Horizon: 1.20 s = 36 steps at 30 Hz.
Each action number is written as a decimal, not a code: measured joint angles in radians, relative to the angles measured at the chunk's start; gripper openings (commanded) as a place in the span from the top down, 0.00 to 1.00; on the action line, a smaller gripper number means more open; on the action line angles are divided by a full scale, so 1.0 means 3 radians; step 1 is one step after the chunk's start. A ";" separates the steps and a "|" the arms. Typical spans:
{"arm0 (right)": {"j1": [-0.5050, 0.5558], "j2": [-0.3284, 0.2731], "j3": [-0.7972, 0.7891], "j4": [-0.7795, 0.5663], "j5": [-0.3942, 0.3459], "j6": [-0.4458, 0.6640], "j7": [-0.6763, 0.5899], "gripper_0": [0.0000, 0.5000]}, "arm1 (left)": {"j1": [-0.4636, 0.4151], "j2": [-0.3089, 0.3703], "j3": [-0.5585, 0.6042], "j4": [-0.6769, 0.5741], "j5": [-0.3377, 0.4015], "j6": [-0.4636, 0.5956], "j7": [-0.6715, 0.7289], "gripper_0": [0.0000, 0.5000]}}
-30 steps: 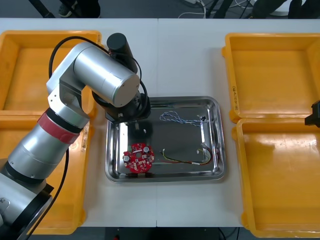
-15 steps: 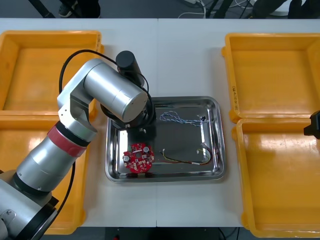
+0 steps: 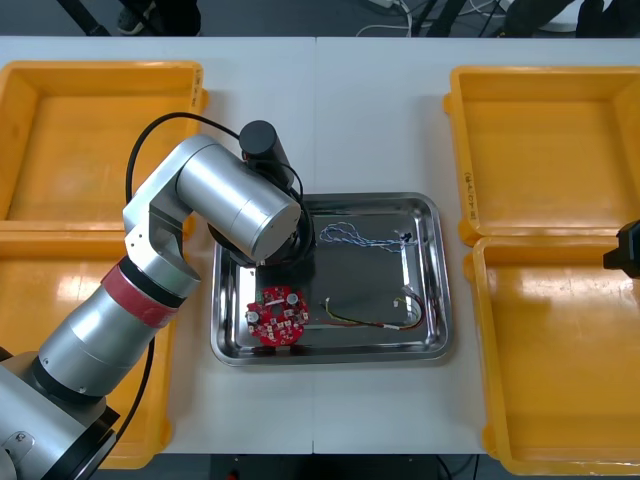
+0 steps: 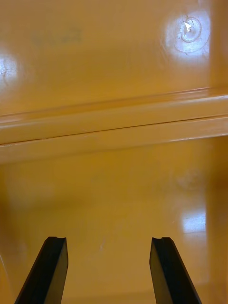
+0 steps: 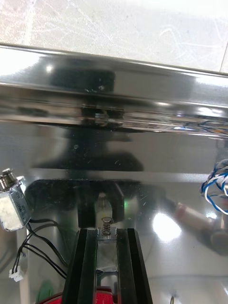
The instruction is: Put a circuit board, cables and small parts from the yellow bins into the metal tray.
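The metal tray point(image 3: 330, 357) lies at the table's middle. In it are a round red circuit board point(image 3: 277, 315) at the near left, a blue and white cable point(image 3: 350, 236) and a red and yellow cable point(image 3: 370, 320). My left arm point(image 3: 240, 205) hangs over the tray's far left corner. In the left wrist view my left gripper point(image 5: 107, 235) is shut on a small metal part point(image 5: 107, 249), just above the shiny floor near the tray wall point(image 5: 114, 95). Beside it lie another small metal part point(image 5: 10, 205) with black wires point(image 5: 42, 251) and the blue and white cable point(image 5: 216, 183). My right gripper point(image 4: 109, 270) is open over a yellow bin.
Two yellow bins point(image 3: 90, 140) point(image 3: 50, 300) flank the tray on the left and two more point(image 3: 545, 150) point(image 3: 560, 350) on the right; their insides look bare. The right arm point(image 3: 625, 248) sits at the rim between the right bins. White table lies beyond the tray.
My left arm has swung to the right, farther in over the tray's far left part. The right arm has hardly moved.
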<state>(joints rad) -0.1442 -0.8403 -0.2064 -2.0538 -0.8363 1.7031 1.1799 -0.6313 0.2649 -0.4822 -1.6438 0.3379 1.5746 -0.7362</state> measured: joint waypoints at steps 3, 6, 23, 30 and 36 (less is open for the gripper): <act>0.0020 0.0000 0.0000 0.0000 -0.0001 -0.0004 0.0000 0.00 | 0.0000 0.0000 0.0000 0.0000 -0.0004 -0.0005 0.0000 1.00; 0.0025 0.0000 0.0000 0.0000 -0.0002 -0.0006 0.0000 0.00 | 0.0000 0.0000 0.0000 0.0000 -0.0008 -0.0005 0.0000 0.85; 0.0040 0.0000 0.0000 -0.0001 -0.0091 -0.0008 0.0085 0.00 | 0.0000 0.0000 0.0007 -0.0097 -0.0022 0.0132 0.0000 0.09; 0.0086 0.0000 0.0000 -0.0028 -0.0089 -0.0009 0.0087 0.00 | 0.0000 -0.0002 0.0232 -0.0550 -0.0021 0.0413 0.0000 0.00; 0.0094 0.0000 0.0000 -0.0031 -0.0087 -0.0009 0.0087 0.00 | -0.0001 0.0004 0.0537 -0.0870 0.0018 0.0653 0.0000 0.00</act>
<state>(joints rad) -0.1161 -0.8403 -0.2065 -2.0632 -0.8626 1.7003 1.2061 -0.6317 0.2659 -0.3213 -1.9048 0.3433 1.7704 -0.7362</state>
